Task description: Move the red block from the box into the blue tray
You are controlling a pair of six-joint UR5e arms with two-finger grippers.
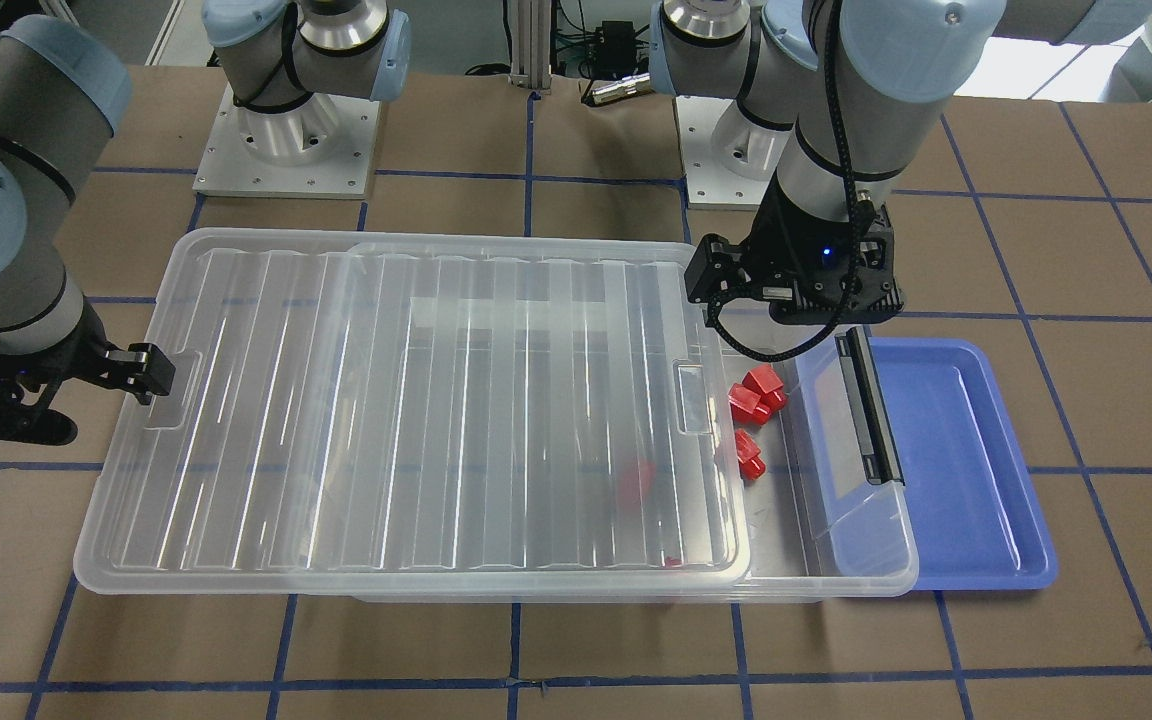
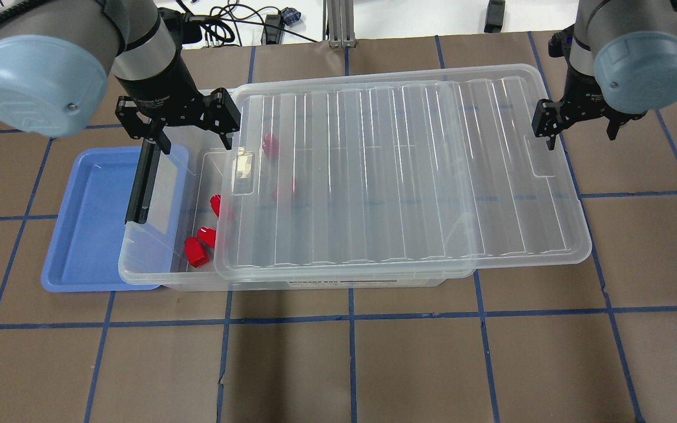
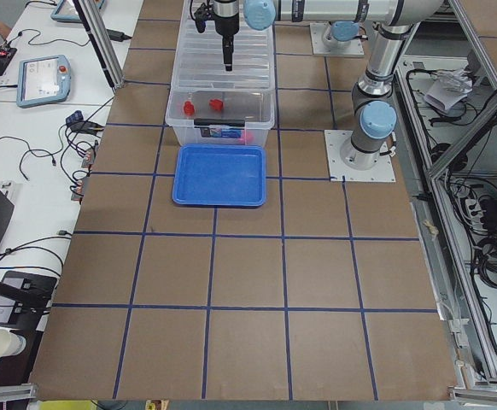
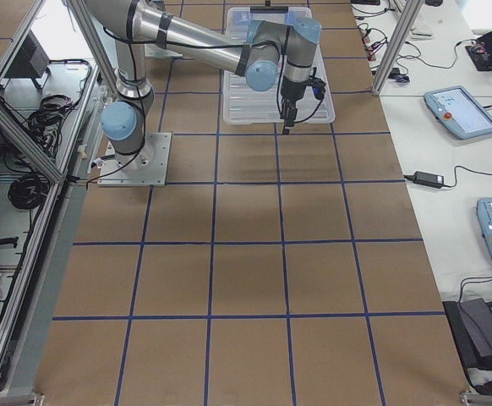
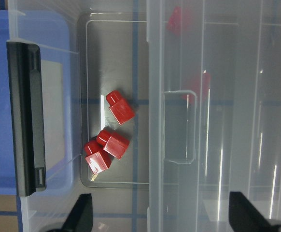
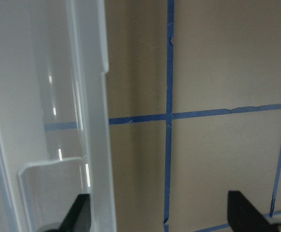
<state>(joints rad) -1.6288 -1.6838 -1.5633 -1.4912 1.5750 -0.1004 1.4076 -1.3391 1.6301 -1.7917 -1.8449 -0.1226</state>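
The clear box (image 2: 150, 276) lies across the table. Its ribbed lid (image 2: 403, 170) is slid toward my right, so the left end is open. Three red blocks (image 2: 200, 247) lie bare in that open end and show in the left wrist view (image 5: 114, 143); others show dimly under the lid (image 2: 269, 144). The blue tray (image 2: 86, 235) sits by the box's left end, beside the black latch bar (image 2: 141, 182). My left gripper (image 2: 188, 126) is open and empty above the open end (image 5: 162, 217). My right gripper (image 2: 579, 123) is open and empty over the lid's right edge (image 6: 160, 217).
The brown table top with its blue tape grid (image 2: 350, 364) surrounds the box. Both arm bases (image 1: 286, 130) stand behind the box. The lid overhangs the box on my right side (image 1: 136, 480).
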